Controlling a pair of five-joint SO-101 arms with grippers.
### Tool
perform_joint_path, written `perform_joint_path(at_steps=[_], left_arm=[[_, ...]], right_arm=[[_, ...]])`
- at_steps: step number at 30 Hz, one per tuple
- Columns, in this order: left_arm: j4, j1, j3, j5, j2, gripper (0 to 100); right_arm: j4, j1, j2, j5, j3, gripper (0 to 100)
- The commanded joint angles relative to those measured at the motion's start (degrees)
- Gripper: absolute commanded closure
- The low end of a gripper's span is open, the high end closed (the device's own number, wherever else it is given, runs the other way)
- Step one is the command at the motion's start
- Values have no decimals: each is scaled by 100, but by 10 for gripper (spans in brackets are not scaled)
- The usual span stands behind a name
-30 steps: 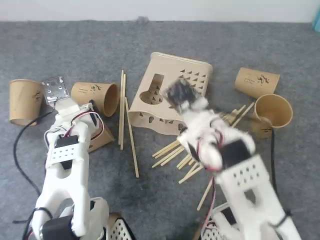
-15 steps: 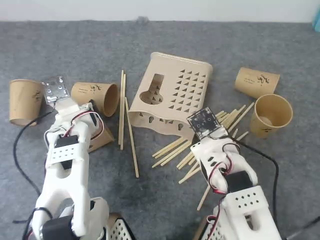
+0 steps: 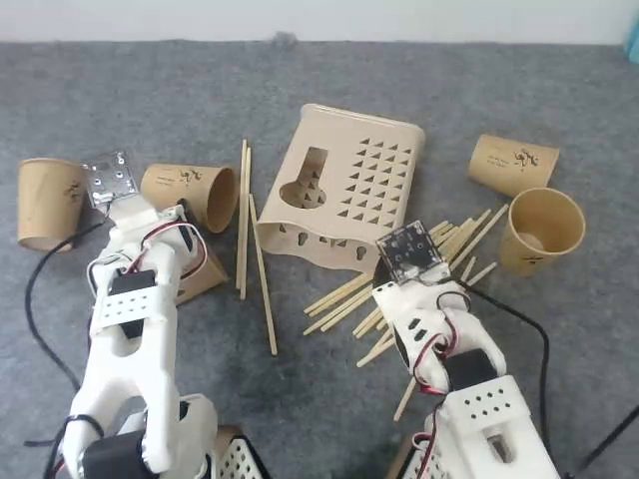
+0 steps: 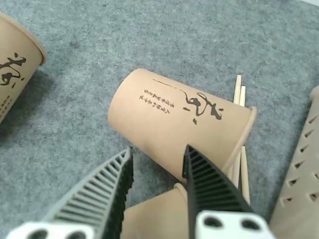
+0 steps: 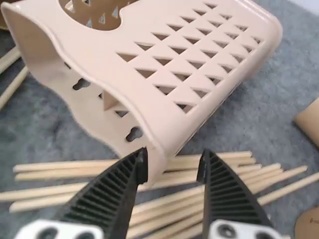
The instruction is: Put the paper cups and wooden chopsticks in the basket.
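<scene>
The beige basket [image 3: 344, 185] lies tipped over mid-table. My right gripper [image 5: 173, 154] is open, its jaws astride the basket's [image 5: 164, 64] near corner, above a pile of wooden chopsticks [image 5: 199, 194]. My left gripper [image 4: 157, 154] is open just short of a paper cup [image 4: 179, 129] lying on its side, with a second cup [image 4: 159, 216] under its fingers. In the high view that lying cup [image 3: 190, 195] is at the left, a third cup [image 3: 45, 200] is at the far left, and two cups [image 3: 514, 163] [image 3: 539, 230] are at the right.
A pair of chopsticks [image 3: 245, 215] and a single one [image 3: 263, 274] lie between the left cups and the basket. The main chopstick pile [image 3: 399, 299] spreads in front of the basket toward the right cups. Grey carpet covers the table.
My right arm has drawn back from over the basket toward the front and come down at the basket's near corner. The left arm has not moved.
</scene>
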Motion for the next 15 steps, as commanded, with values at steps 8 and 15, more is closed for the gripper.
perform_joint_path(at_steps=[8,15], left_arm=[[-53,-26,-295,-70,-70,844],[-35,-26,-277,-70,-97,844]], right_arm=[[-1033,-31,-101,-18,26,814],[-1033,189,708,-53,-862,814]])
